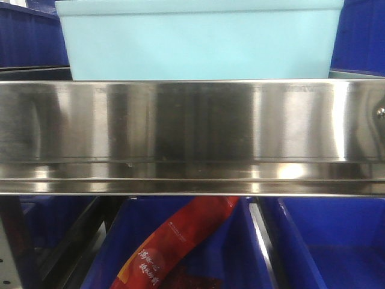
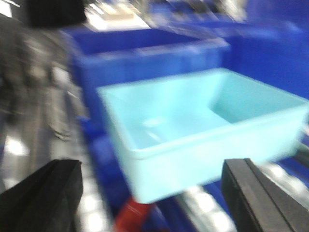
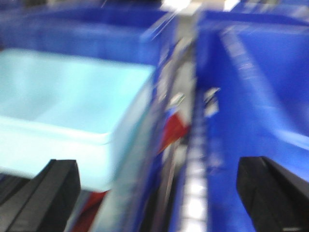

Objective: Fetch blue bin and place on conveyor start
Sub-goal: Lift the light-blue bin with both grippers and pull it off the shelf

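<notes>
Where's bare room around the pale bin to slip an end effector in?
Most open: the pale bin's empty inside, bordered by its own walls. A narrow gap runs between its right wall and the dark blue bin beside it. Crowded: the steel rail covers its lower front, and another dark blue bin flanks its left side.

On steel shelf [image 1: 192, 138], blue bin [image 1: 198, 42] between dark bins [image 1: 27, 36]

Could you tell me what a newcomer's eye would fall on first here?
The pale blue bin stands out among dark blue bins, just behind the shiny steel rail. Below the rail, a red packet lies in a lower blue bin.
</notes>
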Motion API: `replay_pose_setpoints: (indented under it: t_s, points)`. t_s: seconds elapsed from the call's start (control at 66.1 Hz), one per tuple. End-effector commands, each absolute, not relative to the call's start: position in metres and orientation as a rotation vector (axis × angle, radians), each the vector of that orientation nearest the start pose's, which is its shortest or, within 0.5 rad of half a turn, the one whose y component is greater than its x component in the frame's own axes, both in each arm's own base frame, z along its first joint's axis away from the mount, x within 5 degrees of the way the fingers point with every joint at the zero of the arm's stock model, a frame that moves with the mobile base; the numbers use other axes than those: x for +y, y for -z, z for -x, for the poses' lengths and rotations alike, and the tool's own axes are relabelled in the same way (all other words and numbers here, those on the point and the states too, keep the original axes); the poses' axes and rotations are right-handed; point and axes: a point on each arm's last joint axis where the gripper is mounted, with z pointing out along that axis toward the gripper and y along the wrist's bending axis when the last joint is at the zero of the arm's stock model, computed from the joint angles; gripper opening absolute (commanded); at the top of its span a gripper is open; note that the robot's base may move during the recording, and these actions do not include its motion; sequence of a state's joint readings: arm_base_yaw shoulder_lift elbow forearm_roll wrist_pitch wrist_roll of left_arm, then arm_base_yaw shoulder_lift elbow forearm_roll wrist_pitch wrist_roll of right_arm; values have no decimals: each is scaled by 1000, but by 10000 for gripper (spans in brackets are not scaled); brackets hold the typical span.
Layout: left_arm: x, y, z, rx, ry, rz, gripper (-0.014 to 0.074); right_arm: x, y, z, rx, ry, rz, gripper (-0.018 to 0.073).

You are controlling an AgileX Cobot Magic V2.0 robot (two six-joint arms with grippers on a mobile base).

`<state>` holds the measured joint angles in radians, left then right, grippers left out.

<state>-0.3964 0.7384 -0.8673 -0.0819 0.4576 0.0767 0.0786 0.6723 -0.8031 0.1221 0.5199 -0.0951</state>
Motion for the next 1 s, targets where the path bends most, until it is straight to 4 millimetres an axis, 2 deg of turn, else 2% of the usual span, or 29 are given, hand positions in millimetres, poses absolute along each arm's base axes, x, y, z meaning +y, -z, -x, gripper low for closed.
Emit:
replay_pose_setpoints:
  t_s: [0.0,0.121,0.136,0.227,0.302,0.423,0.575,0.726,0.847,0.983]
  points:
    - [-79,-405,-157,1812,355,-424,482,26,-390,-152,1939,-139,180,558]
    - [-98,-422,-203,1942,377,-393,482,35,-415,-189,2043,-163,208,558]
    - [-99,-428,-207,1948,383,-375,482,36,-418,-193,2056,-171,198,558]
    - [-106,-437,-241,2090,372,-336,482,40,-438,-217,2127,-196,156,558]
    - [-106,-448,-266,2162,355,-287,482,43,-447,-241,2194,-204,113,558]
    - [-100,-444,-312,2274,312,-209,482,49,-454,-282,2262,-196,113,558]
    - [-105,-419,-351,2378,276,-201,482,55,-435,-326,2349,-202,89,558]
    - [-111,-386,-375,2467,262,-191,482,61,-398,-364,2452,-192,88,558]
    - [-115,-363,-389,2524,254,-186,482,64,-370,-383,2525,-185,87,558]
    - [-118,-347,-398,2562,246,-187,482,66,-349,-395,2579,-179,87,558]
